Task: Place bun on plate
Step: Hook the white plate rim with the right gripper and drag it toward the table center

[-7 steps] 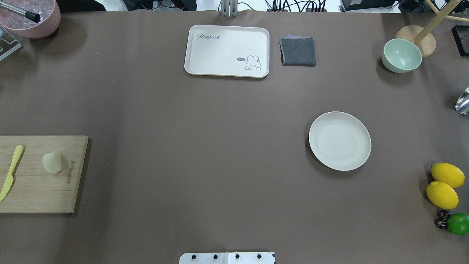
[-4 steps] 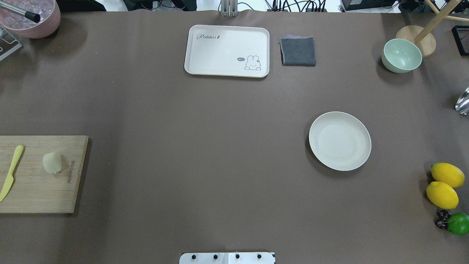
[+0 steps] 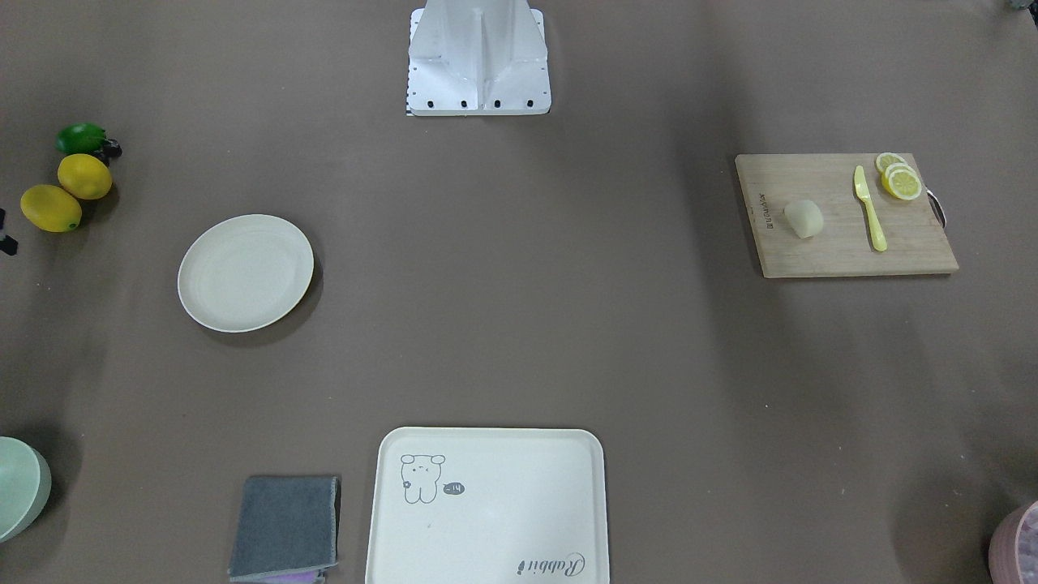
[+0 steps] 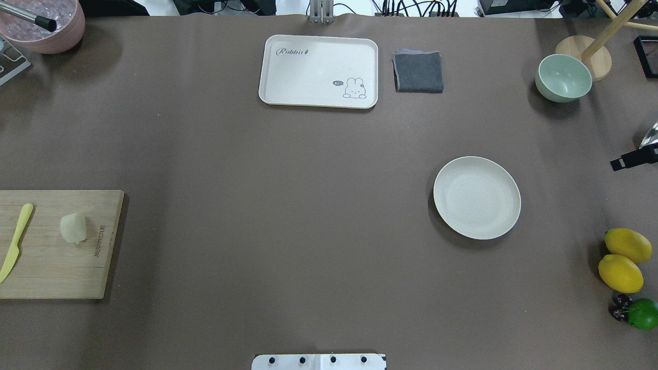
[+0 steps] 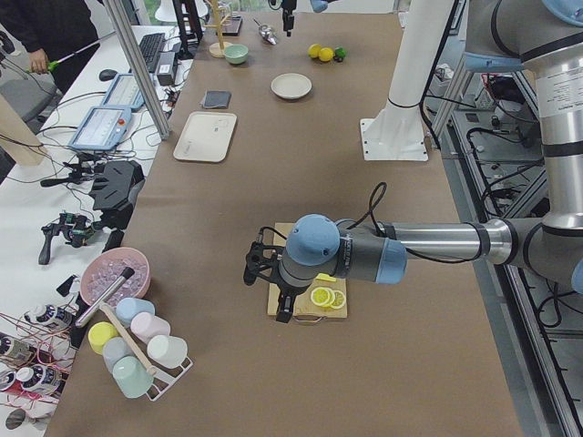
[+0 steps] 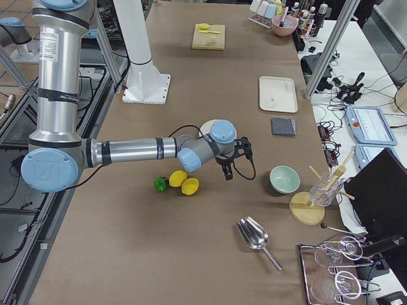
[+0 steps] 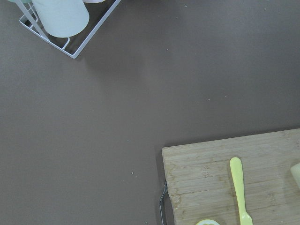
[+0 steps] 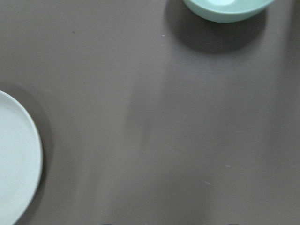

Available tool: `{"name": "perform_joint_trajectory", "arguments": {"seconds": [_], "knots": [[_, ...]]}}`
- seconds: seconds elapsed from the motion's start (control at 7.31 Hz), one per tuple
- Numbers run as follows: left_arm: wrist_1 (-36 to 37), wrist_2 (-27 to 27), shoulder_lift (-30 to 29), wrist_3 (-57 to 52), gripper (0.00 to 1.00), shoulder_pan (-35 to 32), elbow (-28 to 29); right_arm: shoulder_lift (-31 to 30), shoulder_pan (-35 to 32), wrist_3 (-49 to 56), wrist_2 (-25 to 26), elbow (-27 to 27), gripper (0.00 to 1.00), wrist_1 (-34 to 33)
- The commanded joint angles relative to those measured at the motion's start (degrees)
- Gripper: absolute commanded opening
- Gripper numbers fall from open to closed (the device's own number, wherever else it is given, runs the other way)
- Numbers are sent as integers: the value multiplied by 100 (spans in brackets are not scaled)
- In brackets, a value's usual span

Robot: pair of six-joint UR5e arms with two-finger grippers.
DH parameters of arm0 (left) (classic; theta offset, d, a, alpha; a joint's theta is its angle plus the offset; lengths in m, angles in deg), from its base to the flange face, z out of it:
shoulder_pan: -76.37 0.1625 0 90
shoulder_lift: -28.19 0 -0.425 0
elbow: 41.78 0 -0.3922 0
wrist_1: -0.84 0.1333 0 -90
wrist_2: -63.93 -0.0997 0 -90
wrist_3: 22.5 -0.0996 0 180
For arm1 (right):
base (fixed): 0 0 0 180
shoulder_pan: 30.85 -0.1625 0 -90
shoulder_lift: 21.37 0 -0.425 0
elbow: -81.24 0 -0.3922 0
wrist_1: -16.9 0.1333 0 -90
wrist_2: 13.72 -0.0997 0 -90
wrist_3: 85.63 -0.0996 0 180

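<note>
The bun (image 4: 73, 227), a small pale lump, lies on a wooden cutting board (image 4: 56, 272) at the table's left edge, also seen on the board as the bun (image 3: 803, 219). The round cream plate (image 4: 477, 198) rests bare at the right of the table. My left gripper (image 5: 282, 314) hangs above the board's outer end; it is open. My right gripper (image 6: 227, 173) hovers between the plate and the green bowl. Only a black part of it (image 4: 635, 158) shows overhead, and it is mostly open; whether its fingers are moving is unclear.
A yellow knife (image 4: 15, 241) and lemon slices (image 3: 900, 180) share the board. A cream tray (image 4: 318, 71) and grey cloth (image 4: 418, 71) lie at the back. The green bowl (image 4: 563, 78), two lemons (image 4: 621, 272) and a lime (image 4: 643, 313) line the right side.
A black part of the right gripper has come into the overhead view at the right edge. Bun, plate and the other things have not moved.
</note>
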Motion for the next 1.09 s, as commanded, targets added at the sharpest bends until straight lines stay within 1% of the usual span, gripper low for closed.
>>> {"name": "perform_joint_trajectory", "arguments": {"seconds": [0.0, 0.14, 0.27, 0.41, 0.55, 0.68, 0.82, 0.96], "knots": [[-35, 1, -21, 253, 98, 12, 6, 605, 1371, -1575, 841, -18, 85, 166], [-26, 1, -47, 263, 98, 21, 15, 782, 1750, -2015, 1010, -26, 80, 157], [-34, 10, -74, 367, 98, 21, -20, 810, 1954, -1985, 1273, -113, 71, 157], [-35, 115, -170, 542, 98, 21, 15, 740, 1965, -1906, 1284, -149, 66, 157], [-35, 124, -179, 561, 98, 30, -2, 705, 1956, -1783, 1293, -184, 63, 140], [-26, 124, -205, 579, 98, 39, -2, 757, 1965, -1512, 1276, -445, 46, 157], [-34, 124, -232, 710, 98, 48, -11, 792, 1974, -1501, 1258, -465, 2, 157], [-35, 124, -249, 737, 98, 48, -11, 810, 1965, -1510, 1197, -440, 0, 157]]}}
